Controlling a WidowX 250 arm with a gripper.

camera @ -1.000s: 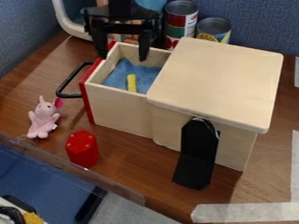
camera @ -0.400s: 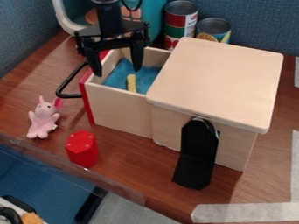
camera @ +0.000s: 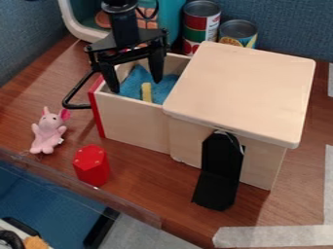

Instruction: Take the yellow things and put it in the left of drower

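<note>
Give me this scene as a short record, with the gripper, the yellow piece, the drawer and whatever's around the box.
Gripper: black gripper, fingers apart, above the drawer
Yellow piece: yellow piece, inside the drawer beside blue material
Drawer: wooden drawer, pulled out, red front, black handle
Box: wooden box
Table, handle side: pink plush toy, red block
Behind: two cans
</note>
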